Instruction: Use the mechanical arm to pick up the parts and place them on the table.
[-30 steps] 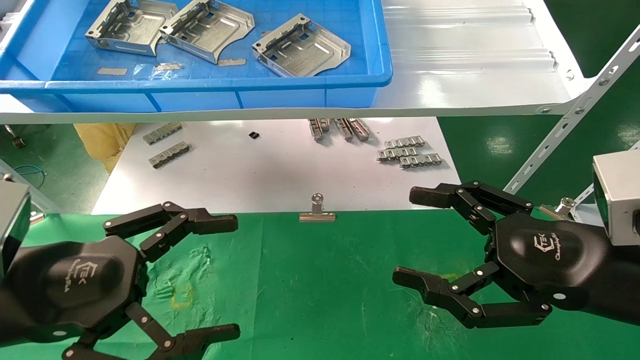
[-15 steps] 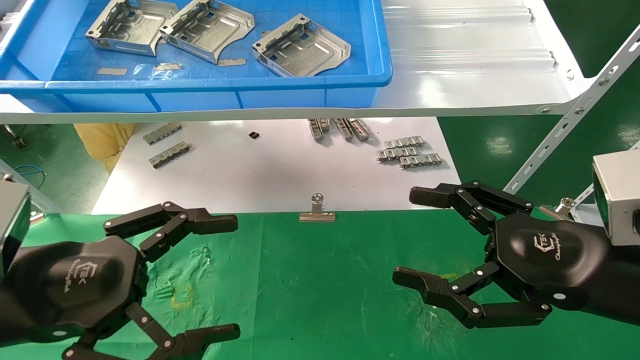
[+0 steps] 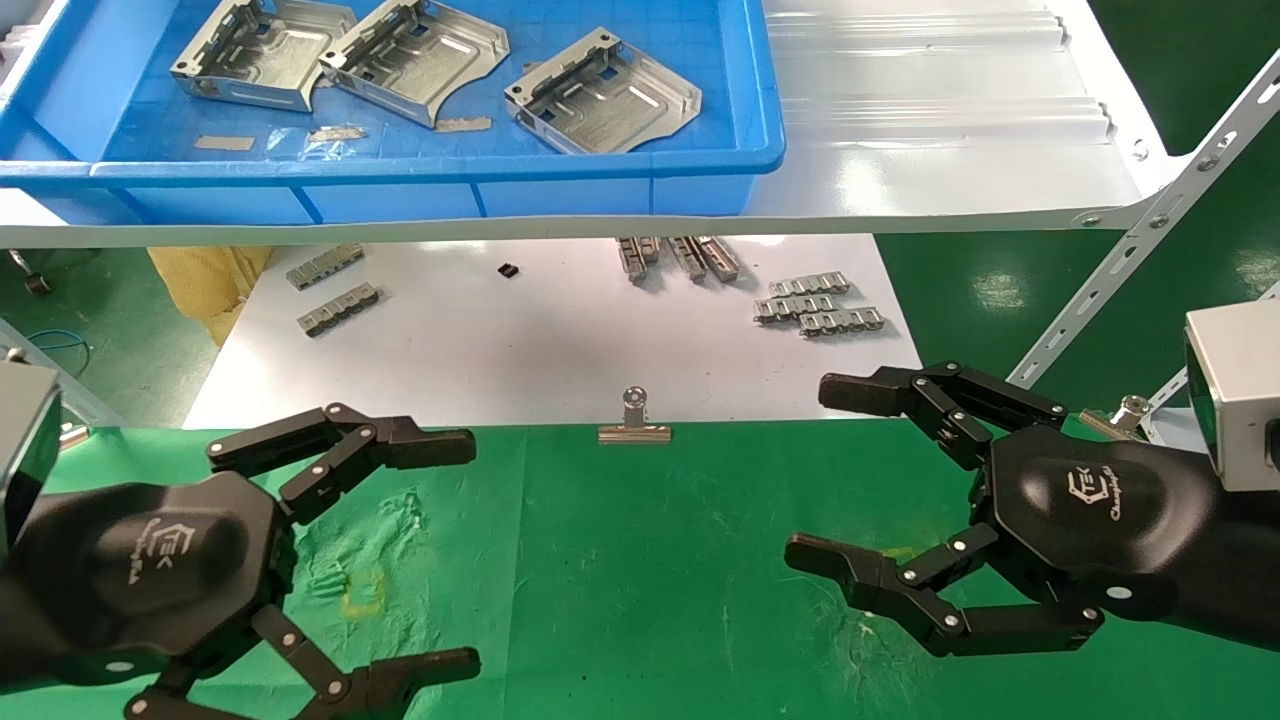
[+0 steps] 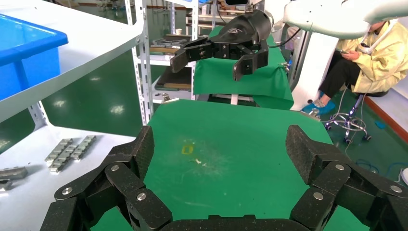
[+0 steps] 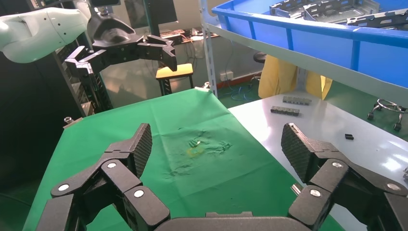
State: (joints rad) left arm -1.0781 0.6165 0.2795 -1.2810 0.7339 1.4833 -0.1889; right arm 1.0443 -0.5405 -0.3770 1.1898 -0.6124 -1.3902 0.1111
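Three silver stamped plates lie in the blue bin (image 3: 650, 165) on the upper shelf: one at the left (image 3: 262, 52), one in the middle (image 3: 415, 58), one at the right (image 3: 603, 95). They also show in the right wrist view (image 5: 332, 8). My left gripper (image 3: 455, 550) hovers open and empty over the green cloth table (image 3: 640, 560) at the near left. My right gripper (image 3: 825, 470) hovers open and empty over the table at the near right. In the wrist views each gripper (image 4: 219, 154) (image 5: 216, 151) frames bare green cloth.
A glossy white shelf (image 3: 950, 150) carries the bin. Below it a white sheet (image 3: 520, 340) holds small linked strips (image 3: 820, 305) (image 3: 335, 290). A silver binder clip (image 3: 634, 422) sits at the cloth's far edge. A slotted metal brace (image 3: 1130, 250) runs at the right.
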